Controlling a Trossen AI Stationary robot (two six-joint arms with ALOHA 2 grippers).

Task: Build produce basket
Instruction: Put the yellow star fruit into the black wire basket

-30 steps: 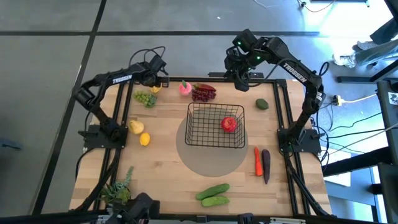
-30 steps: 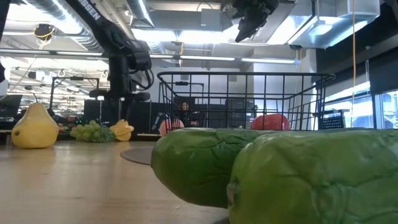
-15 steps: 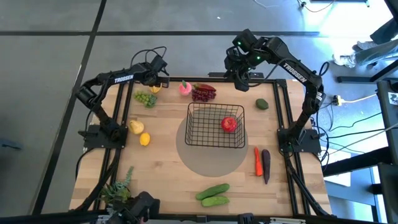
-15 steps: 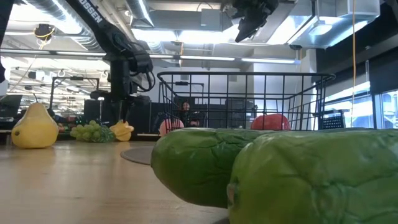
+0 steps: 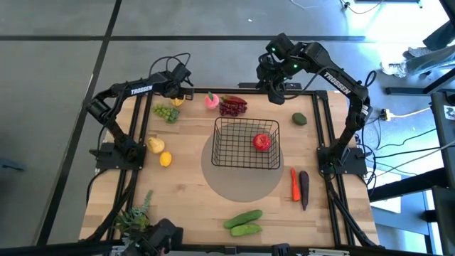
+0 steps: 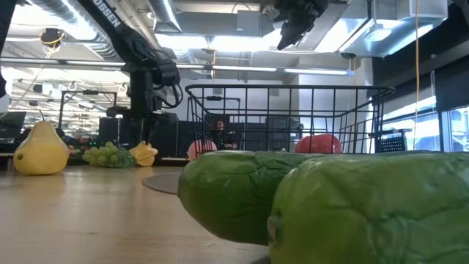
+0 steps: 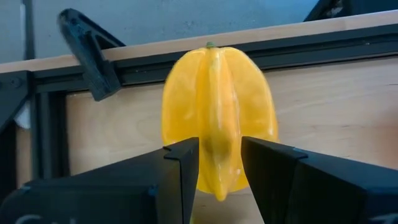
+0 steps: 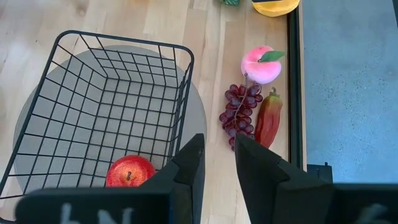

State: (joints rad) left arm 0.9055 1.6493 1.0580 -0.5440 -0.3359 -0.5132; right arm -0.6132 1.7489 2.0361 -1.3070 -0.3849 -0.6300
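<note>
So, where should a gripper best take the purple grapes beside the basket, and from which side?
Probably from straight above, closing across the wide middle of the purple grapes. The bunch lies flat, with the peach at its stem end and a red pepper along one side, so a side approach looks crowded.

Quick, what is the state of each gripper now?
Left gripper: open, fingers above the yellow star fruit, not clamped.
Right gripper: narrowly open, holding nothing.

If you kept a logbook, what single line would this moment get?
left claw: above yellow star fruit, far edge | right claw: raised, empty | basket: red apple only
</note>
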